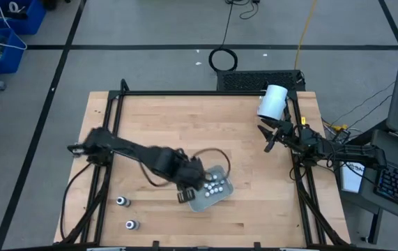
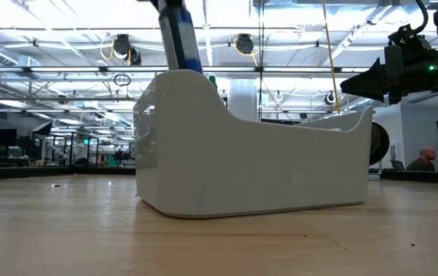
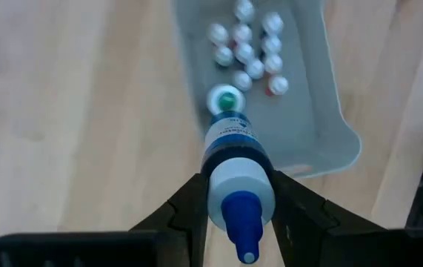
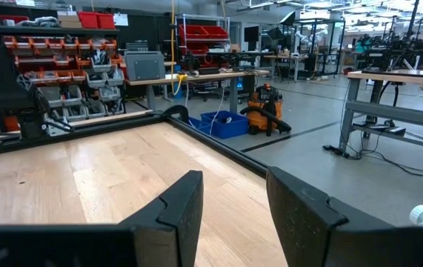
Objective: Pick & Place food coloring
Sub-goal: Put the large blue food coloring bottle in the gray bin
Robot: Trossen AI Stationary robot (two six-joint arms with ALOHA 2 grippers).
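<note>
My left gripper is shut on a blue food coloring bottle with a white collar and a blue nozzle. It holds the bottle over the near left end of the white tray. Several white-capped food coloring bottles and a green-topped one stand in the tray. Two dark-bodied bottles stand on the table toward the near left corner. My right gripper waits open at the table's right edge with nothing between its fingers. My left gripper pinches the blue bottle's white collar, just below the nozzle, between its two fingers. The fingers come from above, pointing steeply down. The bottle hangs below them nozzle up, slightly tilted, clear of the tray.
A big white cylinder lies at the far right of the table, close to my right arm. A black frame runs along the table's edges. Bare wood lies across the far and middle part of the table.
</note>
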